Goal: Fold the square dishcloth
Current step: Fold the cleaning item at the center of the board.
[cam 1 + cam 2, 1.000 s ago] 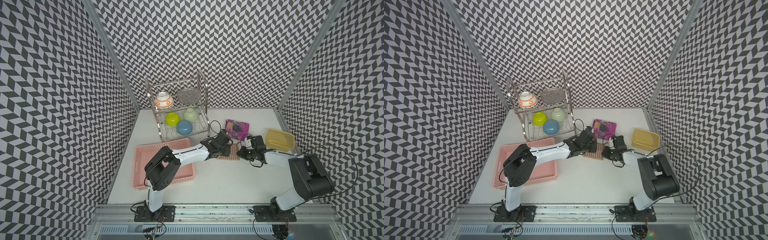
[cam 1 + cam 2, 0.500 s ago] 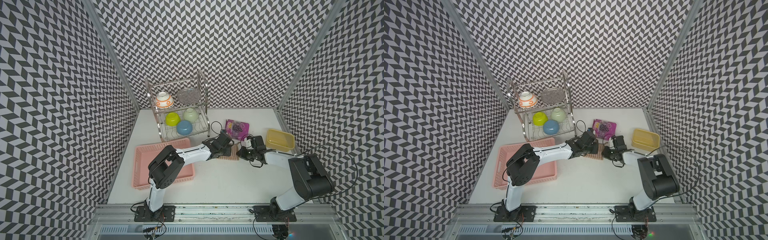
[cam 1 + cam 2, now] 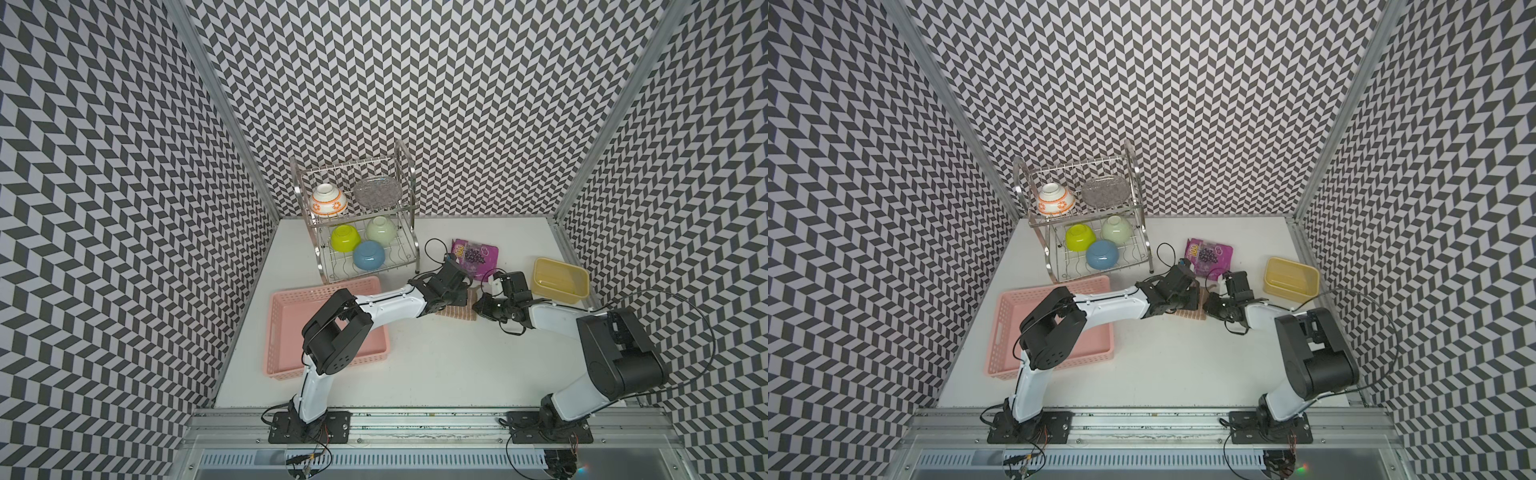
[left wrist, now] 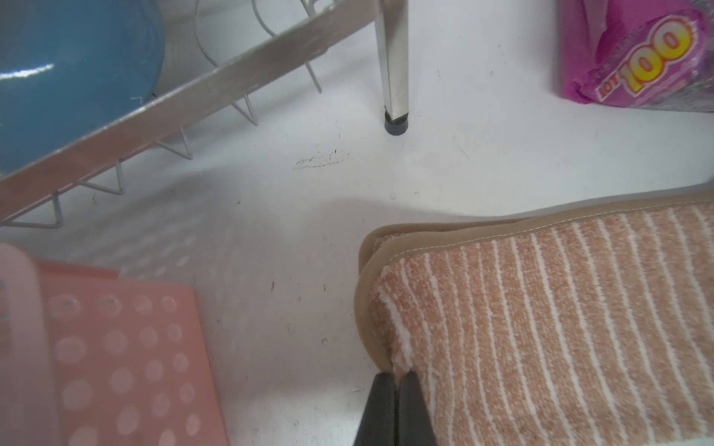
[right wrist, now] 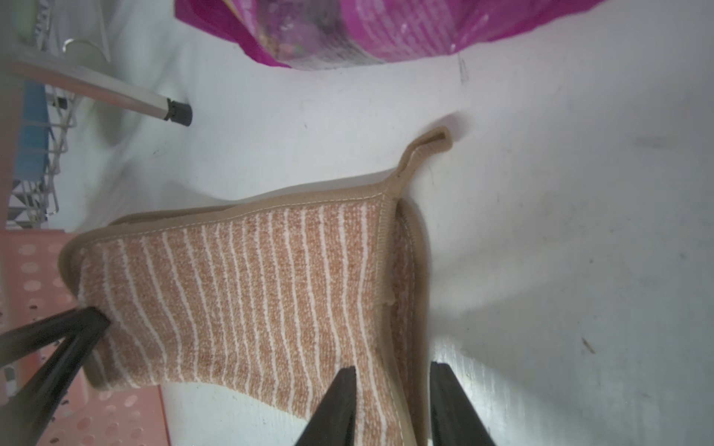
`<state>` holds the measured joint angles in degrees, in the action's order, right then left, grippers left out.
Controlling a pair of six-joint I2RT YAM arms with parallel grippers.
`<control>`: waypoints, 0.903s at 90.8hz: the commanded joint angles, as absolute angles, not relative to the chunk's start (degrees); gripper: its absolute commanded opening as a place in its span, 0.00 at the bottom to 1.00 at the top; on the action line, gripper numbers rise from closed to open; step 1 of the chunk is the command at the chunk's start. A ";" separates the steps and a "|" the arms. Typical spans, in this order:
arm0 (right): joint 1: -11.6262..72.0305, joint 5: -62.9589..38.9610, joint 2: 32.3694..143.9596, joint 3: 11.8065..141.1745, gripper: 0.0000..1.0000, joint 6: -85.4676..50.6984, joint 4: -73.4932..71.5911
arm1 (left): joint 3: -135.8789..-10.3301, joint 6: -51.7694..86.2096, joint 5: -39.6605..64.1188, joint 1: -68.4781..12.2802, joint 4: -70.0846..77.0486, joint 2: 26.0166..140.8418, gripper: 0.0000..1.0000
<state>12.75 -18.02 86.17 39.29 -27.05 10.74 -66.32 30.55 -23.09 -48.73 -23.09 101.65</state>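
Observation:
The square dishcloth (image 3: 456,311) (image 3: 1192,312) lies doubled over on the white table between my two grippers. It is tan terry with pale stripes and brown edging (image 4: 541,328). Its corner loop (image 5: 427,148) points toward the purple bag. My left gripper (image 4: 396,373) is shut, pinching the edging at one end of the cloth; in a top view (image 3: 463,298) the wrist hides that grip. My right gripper (image 5: 392,368) is open and straddles the opposite edge: one finger rests on the cloth, the other on the table beside it. In a top view it (image 3: 1209,305) sits right of the cloth.
A pink basket (image 3: 286,332) stands left of the cloth, partly under my left arm. A metal dish rack (image 3: 409,232) with several bowls is behind it, one foot (image 4: 396,125) close by. A purple snack bag (image 3: 476,255) and a yellow container (image 3: 561,280) lie at the back right.
My left gripper has shut on the cloth's edge, and its arm shifted slightly. The right gripper's jaws have narrowed around the opposite edge.

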 commanded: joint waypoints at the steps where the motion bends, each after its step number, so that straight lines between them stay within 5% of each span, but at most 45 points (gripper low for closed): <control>1: 13.14 -16.46 88.14 40.24 0.27 -27.81 7.68 | -69.02 28.52 -21.20 -49.54 -24.82 99.97 0.00; 25: 13.12 -16.18 90.00 39.13 0.16 -28.52 6.43 | -72.00 27.62 -16.50 -50.75 -24.20 100.39 0.00; 82: 13.14 -18.86 91.85 37.44 0.15 -29.72 2.40 | -77.08 32.89 -1.66 -52.21 -12.06 108.25 0.00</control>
